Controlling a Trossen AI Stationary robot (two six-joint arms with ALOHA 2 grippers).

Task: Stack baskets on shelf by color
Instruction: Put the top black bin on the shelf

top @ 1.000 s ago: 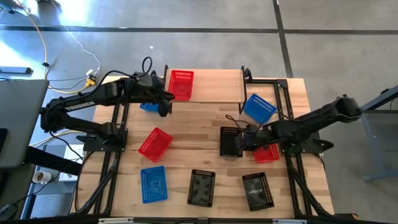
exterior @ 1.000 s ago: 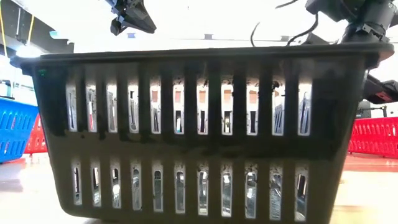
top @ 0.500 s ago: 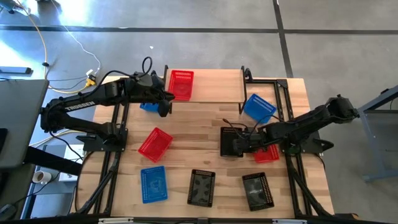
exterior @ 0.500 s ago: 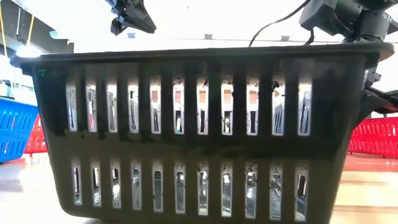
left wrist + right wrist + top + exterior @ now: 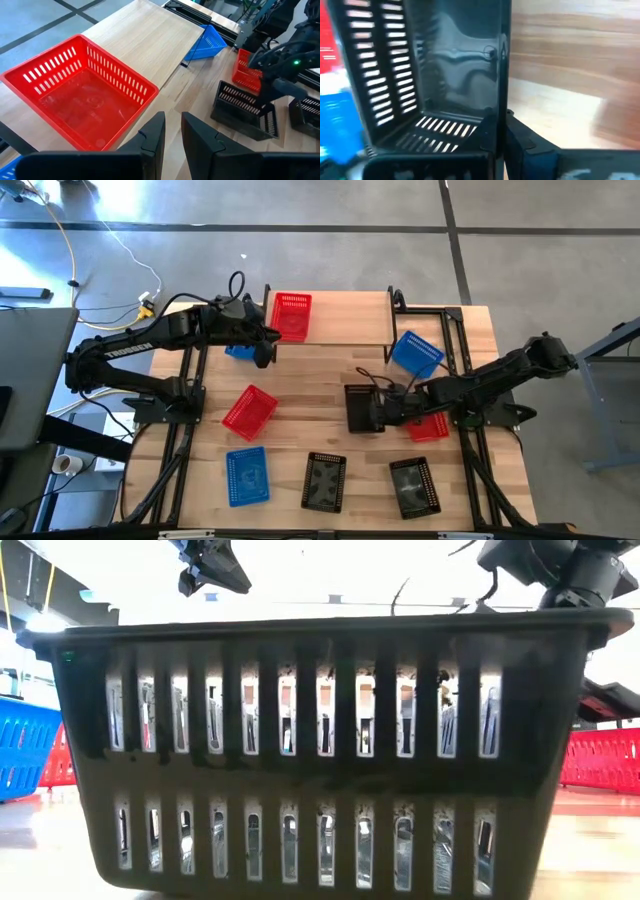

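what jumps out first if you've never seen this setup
The right pincer is shut on the wall of a black basket mid-table. A lone red basket sits on the shelf at the far edge, with the left pincer beside it. Other red, blue and black baskets lie scattered over the table.

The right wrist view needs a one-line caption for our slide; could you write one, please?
Right gripper shut on the rim of a black basket on the wooden tabletop.

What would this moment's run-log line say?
right gripper: shut on black basket wall | left gripper: idle beside shelf | red basket: on shelf
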